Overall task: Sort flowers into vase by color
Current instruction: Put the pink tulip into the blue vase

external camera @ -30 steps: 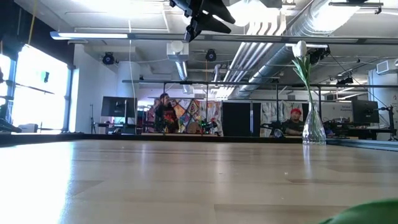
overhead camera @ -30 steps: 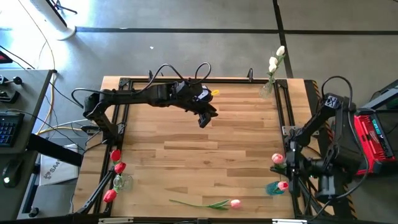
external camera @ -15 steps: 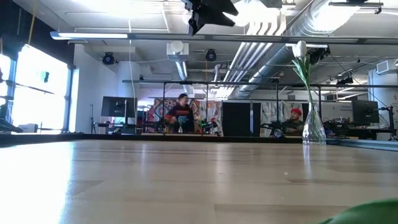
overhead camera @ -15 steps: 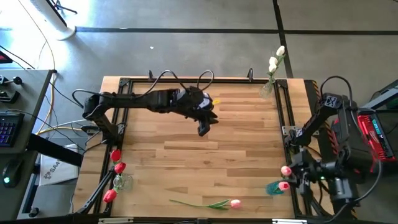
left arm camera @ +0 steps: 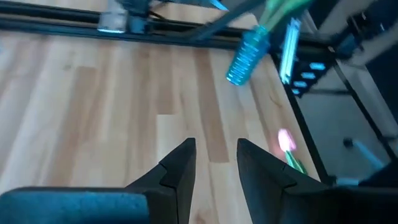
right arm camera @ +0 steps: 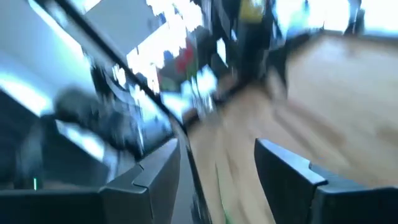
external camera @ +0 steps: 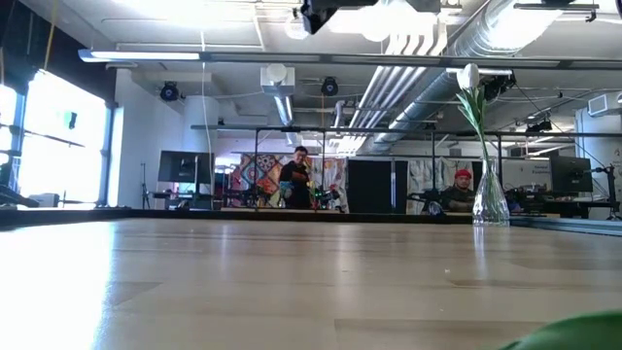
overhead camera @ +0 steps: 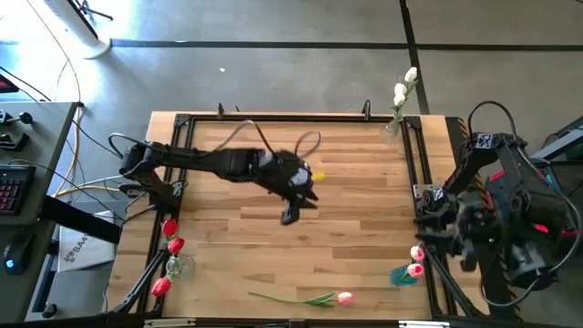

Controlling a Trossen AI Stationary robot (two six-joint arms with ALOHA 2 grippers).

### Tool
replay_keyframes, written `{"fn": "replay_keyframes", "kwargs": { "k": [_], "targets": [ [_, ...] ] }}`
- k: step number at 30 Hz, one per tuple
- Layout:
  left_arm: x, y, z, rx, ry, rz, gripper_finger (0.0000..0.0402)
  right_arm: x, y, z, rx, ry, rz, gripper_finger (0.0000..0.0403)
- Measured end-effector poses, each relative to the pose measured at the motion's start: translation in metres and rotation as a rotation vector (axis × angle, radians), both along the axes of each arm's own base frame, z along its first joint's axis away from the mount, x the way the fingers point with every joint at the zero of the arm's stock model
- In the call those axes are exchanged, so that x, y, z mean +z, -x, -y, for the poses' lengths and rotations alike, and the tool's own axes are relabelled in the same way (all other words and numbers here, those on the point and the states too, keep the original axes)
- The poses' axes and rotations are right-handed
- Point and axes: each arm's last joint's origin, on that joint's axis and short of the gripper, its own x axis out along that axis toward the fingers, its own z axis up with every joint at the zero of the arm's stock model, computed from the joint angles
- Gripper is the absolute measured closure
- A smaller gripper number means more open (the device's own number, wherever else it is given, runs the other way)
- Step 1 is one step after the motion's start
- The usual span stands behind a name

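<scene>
Pink tulip (overhead camera: 342,297) flat on table (overhead camera: 364,210) near front edge, stem toward left. Red tulips (overhead camera: 170,244) in front-left vase; white tulips (overhead camera: 402,89) in rear-right vase; pink tulips (overhead camera: 416,261) in blue vase (overhead camera: 399,275) at front right. Left gripper (overhead camera: 290,213) over table centre, fingers (left arm camera: 177,171) slightly parted, empty. Right gripper (overhead camera: 430,228) beside right rail, fingers (right arm camera: 283,168) apart, empty.
</scene>
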Motion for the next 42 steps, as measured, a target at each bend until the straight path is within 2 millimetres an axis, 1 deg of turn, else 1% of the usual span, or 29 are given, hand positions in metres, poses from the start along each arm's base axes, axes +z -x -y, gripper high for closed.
{"fn": "replay_keyframes", "kwargs": {
  "k": [1, 3, 4, 8, 10, 13, 17, 20, 23, 25, 28, 31, 34, 38, 42],
  "targets": [
    [-0.001, -0.001, 0.005, -0.02, -0.01, 0.0, 0.0294, 0.003, -0.002, 0.002, -0.03, -0.001, 0.042, 0.021],
    [-0.011, -0.007, 0.016, -0.06, -0.021, -0.013, 0.0292, 0.008, -0.006, 0.005, -0.077, -0.003, 0.079, 0.021],
    [-0.014, -0.009, 0.021, -0.08, -0.015, -0.006, 0.0292, 0.009, -0.009, 0.007, -0.096, -0.007, 0.08, 0.021],
    [-0.036, -0.017, 0.049, -0.159, 0.017, -0.064, 0.0291, 0.012, -0.026, 0.012, -0.182, -0.033, 0.08, 0.021],
    [-0.049, -0.015, 0.065, -0.209, 0.003, -0.128, 0.0291, 0.013, -0.04, 0.011, -0.197, -0.032, 0.037, 0.021],
    [-0.065, -0.01, 0.085, -0.281, -0.022, -0.23, 0.0291, 0.013, -0.072, 0.008, -0.205, 0.004, -0.027, 0.021],
    [-0.087, -0.004, 0.11, -0.326, -0.047, -0.335, 0.0291, 0.012, -0.11, 0.008, -0.232, 0.065, -0.043, 0.021],
    [-0.099, -0.003, 0.132, -0.343, -0.045, -0.346, 0.0291, 0.01, -0.129, 0.008, -0.255, 0.084, -0.042, 0.021],
    [-0.111, -0.004, 0.156, -0.368, -0.028, -0.324, 0.0291, 0.004, -0.141, 0.005, -0.25, 0.086, -0.067, 0.021],
    [-0.119, -0.003, 0.172, -0.384, -0.021, -0.311, 0.0291, 0.001, -0.145, 0.003, -0.233, 0.073, -0.085, 0.021],
    [-0.132, -0.002, 0.193, -0.39, -0.038, -0.282, 0.0291, -0.003, -0.144, 0.002, -0.168, 0.027, -0.148, 0.021],
    [-0.144, -0.001, 0.207, -0.405, -0.049, -0.266, 0.0291, -0.007, -0.139, 0.002, -0.149, -0.006, -0.193, 0.021],
    [-0.157, -0.003, 0.214, -0.384, -0.064, -0.267, 0.0291, -0.008, -0.136, 0.001, -0.149, -0.01, -0.203, 0.021],
    [-0.177, -0.005, 0.216, -0.369, -0.084, -0.304, 0.0292, -0.007, -0.136, 0.0, -0.154, -0.031, -0.195, 0.021],
    [-0.191, -0.003, 0.221, -0.378, -0.089, -0.336, 0.0292, -0.007, -0.137, 0.0, -0.157, -0.037, -0.188, 0.021]
  ]
}}
